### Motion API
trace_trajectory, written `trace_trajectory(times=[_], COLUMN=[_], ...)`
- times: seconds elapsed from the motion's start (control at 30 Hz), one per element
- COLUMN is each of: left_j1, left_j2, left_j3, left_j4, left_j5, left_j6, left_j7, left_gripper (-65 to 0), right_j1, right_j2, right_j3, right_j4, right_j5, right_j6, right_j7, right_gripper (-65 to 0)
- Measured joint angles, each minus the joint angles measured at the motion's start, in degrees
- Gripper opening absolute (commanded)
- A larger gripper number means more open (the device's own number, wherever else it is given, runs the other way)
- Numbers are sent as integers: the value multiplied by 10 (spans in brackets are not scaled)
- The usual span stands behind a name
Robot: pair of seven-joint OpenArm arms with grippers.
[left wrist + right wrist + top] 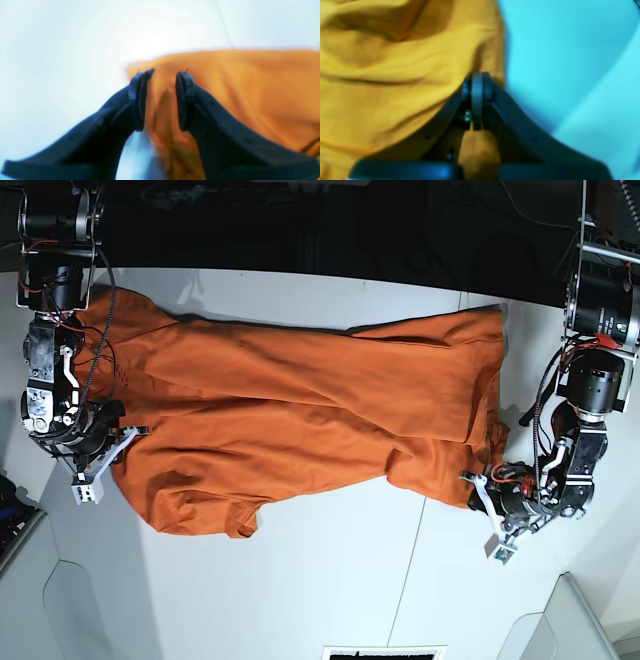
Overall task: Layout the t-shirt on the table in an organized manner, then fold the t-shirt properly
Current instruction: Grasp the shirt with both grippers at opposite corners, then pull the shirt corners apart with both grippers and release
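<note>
t-shirt (300, 415) plain orange, no legible writing; spread on table (330, 580) | left gripper (162, 75) parted astride hem; right gripper (477, 80) pinching cloth

1. The t-shirt (300, 410) is soft orange cloth, matt, creased into long wrinkles;
2. The table (330, 580) looks smooth, white, faintly sheened;
3. The left gripper (161, 82) has matt black, plastic-looking fingers with dark, rubbery-looking pads (185, 97);
4. The right gripper (477, 85) is similar dark matt material, blurred.

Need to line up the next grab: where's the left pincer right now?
Base view, right side: the left pincer sits at the t-shirt's lower right corner, cloth between its parted jaws.
</note>
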Motion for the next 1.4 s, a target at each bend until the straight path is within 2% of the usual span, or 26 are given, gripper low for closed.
trace_trajectory(times=[0.1,0.17,0.2,0.27,0.33,0.4,0.47,0.5,0.57,0.63,0.77,0.93,1.03,1.13,1.17,1.27,1.33,1.4], left_j1=[-23,-32,-36,-44,-46,-37,-4,17,61,112,199,264,288,318,331,351,359,366], left_j2=[-17,-29,-36,-50,-67,-92,-124,-138,-161,-171,-157,-113,-90,-96,-101,-109,-113,-118], left_j3=[0,0,0,1,2,2,1,0,0,2,4,3,3,2,2,0,0,0], left_j4=[-4,-5,-5,-2,21,67,152,203,296,367,438,420,390,372,370,371,371,372], left_j5=[-2,-24,-52,-136,-240,-379,-490,-492,-455,-452,-443,-348,-333,-333,-340,-349,-359,-374], left_j6=[0,-1,-20,-85,-139,-135,-139,-140,-139,-140,-140,-140,-140,-140,-140,-141,-141,-142], left_j7=[5,24,36,82,144,230,268,269,273,273,248,196,193,191,184,180,179,191], left_gripper=[-448,-448,-448,-448,-452,-533,-592,-593,-592,-593,-593,-592,-592,-592,-592,-592,-592,-592], right_j1=[0,0,0,0,0,0,0,0,0,3,21,40,42,42,42,48,54,54], right_j2=[0,0,0,1,1,1,0,-1,-6,-22,-73,-114,-118,-120,-121,-120,-108,-89], right_j3=[26,48,58,76,89,92,92,92,92,92,53,-53,-114,-156,-162,-163,-163,-163], right_j4=[0,0,0,0,3,12,23,27,33,33,33,33,25,-10,-27,-75,-91,-91], right_j5=[-1,0,9,44,84,120,147,158,185,189,163,108,63,39,28,15,12,13], right_j6=[-1,-1,-2,-1,18,49,82,94,117,136,146,152,147,132,132,121,96,83], right_j7=[-1,-2,-2,-2,-3,-1,0,1,3,0,-1,5,13,19,21,73,97,98], right_gripper=[-650,-650,-650,-650,-650,-650,-650,-650,-650,-650,-650,-650,-650,-650,-650,-650,-650,-650])
